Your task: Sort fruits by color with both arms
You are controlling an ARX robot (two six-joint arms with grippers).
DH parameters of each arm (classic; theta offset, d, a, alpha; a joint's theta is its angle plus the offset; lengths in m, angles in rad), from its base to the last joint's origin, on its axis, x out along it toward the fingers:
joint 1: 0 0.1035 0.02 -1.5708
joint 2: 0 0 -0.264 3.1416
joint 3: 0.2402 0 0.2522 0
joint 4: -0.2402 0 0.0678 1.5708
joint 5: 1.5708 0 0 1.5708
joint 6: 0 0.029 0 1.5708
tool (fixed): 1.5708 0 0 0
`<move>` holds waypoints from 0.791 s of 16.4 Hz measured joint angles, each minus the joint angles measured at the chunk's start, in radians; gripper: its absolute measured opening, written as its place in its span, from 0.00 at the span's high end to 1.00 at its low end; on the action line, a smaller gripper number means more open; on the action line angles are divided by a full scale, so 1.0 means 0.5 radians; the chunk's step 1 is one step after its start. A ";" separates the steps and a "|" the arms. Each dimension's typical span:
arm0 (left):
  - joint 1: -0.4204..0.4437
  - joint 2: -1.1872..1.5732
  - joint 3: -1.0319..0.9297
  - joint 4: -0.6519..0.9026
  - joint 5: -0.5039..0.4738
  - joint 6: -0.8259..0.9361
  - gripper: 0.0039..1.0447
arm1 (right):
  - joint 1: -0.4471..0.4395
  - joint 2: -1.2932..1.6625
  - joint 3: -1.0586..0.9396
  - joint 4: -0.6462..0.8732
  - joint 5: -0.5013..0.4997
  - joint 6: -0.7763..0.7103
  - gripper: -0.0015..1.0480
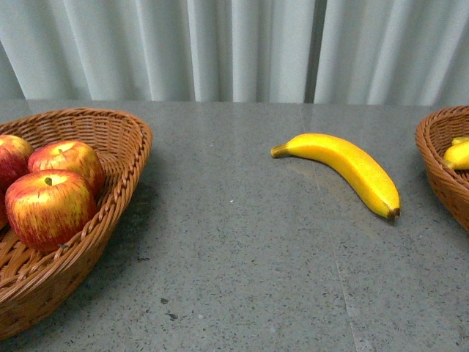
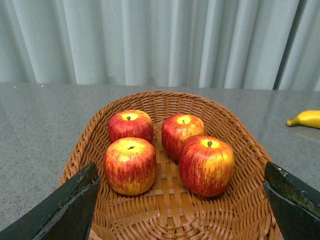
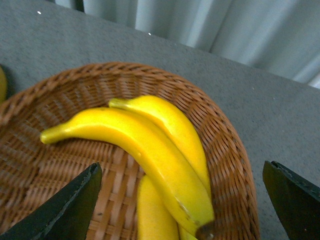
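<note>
A yellow banana lies alone on the grey table between two wicker baskets; its tip also shows in the left wrist view. The left basket holds red-yellow apples. In the left wrist view several apples sit in that basket, and my left gripper hangs open and empty above it. The right basket holds bananas. In the right wrist view three bananas lie in it, and my right gripper is open and empty above them. Neither arm shows in the front view.
Pale pleated curtains close off the far edge of the table. The grey tabletop stretches between the two baskets around the lone banana.
</note>
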 joint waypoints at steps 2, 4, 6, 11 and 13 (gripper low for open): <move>0.000 0.000 0.000 0.000 0.000 0.000 0.06 | 0.217 -0.105 0.099 -0.076 0.027 0.085 0.06; 0.000 0.000 0.000 0.000 0.000 0.000 0.06 | 0.480 -0.112 0.224 -0.121 0.145 0.126 0.06; 0.000 0.000 0.001 0.000 0.000 -0.001 0.06 | 0.842 -0.005 0.366 -0.176 0.308 0.156 0.06; 0.000 0.000 0.000 0.000 0.000 -0.001 0.06 | 1.359 0.490 0.761 -0.373 0.497 0.262 0.06; 0.000 0.000 0.000 0.000 0.000 0.000 0.06 | 1.422 0.639 0.879 -0.446 0.527 0.279 0.06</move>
